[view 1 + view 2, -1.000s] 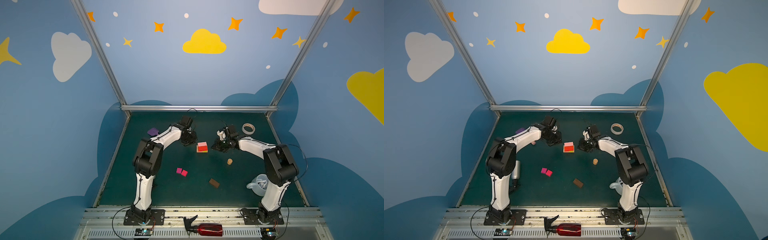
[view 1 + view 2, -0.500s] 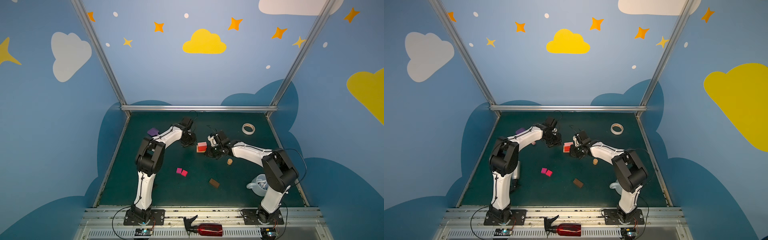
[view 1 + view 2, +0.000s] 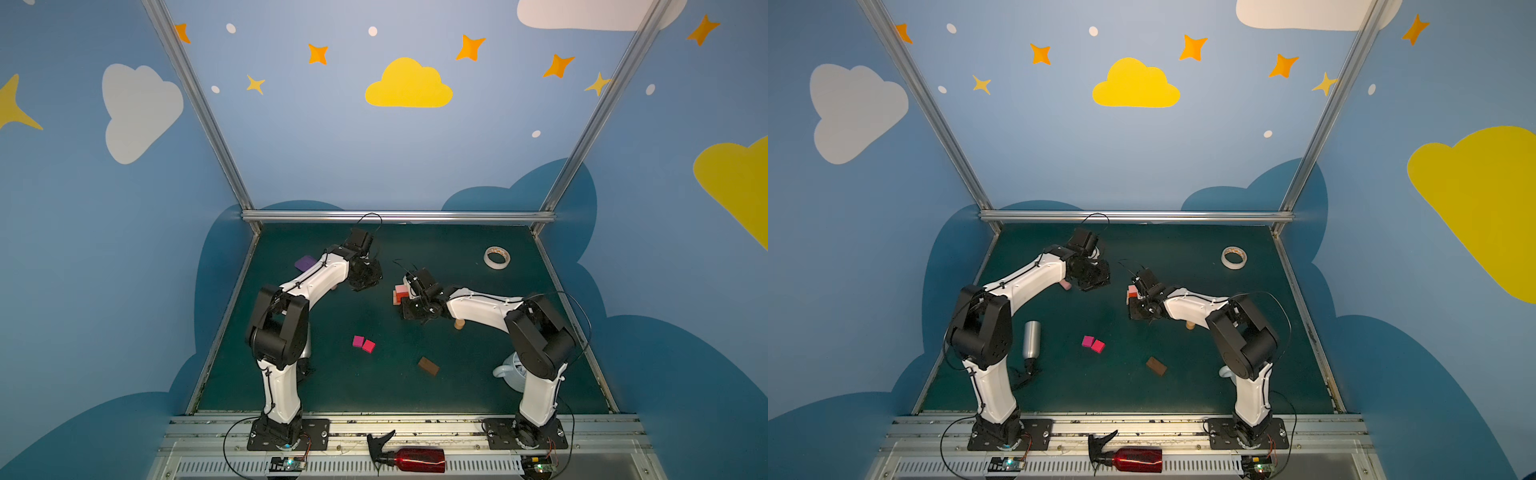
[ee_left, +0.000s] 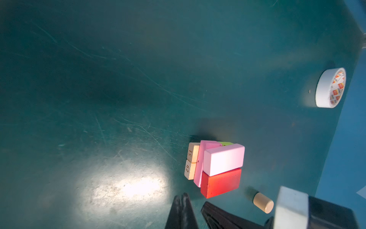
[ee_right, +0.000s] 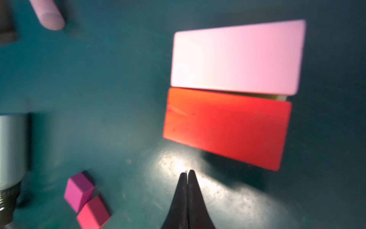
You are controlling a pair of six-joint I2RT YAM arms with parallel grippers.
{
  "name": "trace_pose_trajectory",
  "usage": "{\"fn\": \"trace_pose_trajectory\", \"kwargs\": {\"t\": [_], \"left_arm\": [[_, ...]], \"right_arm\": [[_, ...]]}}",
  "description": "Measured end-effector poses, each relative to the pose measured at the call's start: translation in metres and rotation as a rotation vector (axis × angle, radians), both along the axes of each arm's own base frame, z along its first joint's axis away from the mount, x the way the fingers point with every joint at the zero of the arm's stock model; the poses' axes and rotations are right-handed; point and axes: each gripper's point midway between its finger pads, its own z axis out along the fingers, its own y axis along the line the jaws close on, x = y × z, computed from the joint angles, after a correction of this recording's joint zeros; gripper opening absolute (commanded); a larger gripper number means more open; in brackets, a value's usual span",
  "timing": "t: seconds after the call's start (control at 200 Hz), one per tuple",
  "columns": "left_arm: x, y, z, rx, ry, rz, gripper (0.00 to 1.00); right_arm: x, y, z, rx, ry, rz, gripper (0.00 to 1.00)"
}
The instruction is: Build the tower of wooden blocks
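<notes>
Standing three layers high, the tower (image 4: 215, 166) was unfinished. Magenta squares (image 3: 363, 343), brown block (image 3: 428, 366) and cylinder (image 4: 263, 202) lay loose. Left gripper (image 4: 181, 195) and right gripper (image 5: 187, 174) were closed, empty.

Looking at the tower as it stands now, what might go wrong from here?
1. A lower pink block sits askew in the tower, so a nudge may topple it.
2. The right gripper, shut, is close beside the red block and could knock it.
3. The tan cylinder under the right arm might get swept away.

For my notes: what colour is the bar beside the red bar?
The bar is light pink; see right wrist view.
</notes>
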Motion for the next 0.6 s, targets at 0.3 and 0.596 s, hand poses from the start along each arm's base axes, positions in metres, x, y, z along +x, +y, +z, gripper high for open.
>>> {"fn": "trace_pose_trajectory", "kwargs": {"t": [0.3, 0.596], "left_arm": [[-0.004, 0.003, -0.002, 0.0, 0.003, 0.006, 0.04], [-0.007, 0.004, -0.006, 0.0, 0.008, 0.008, 0.04]], "right_arm": [[0.009, 0.001, 0.005, -0.01, -0.048, -0.019, 0.0], [0.017, 0.007, 0.013, 0.001, -0.075, -0.022, 0.0]]}}
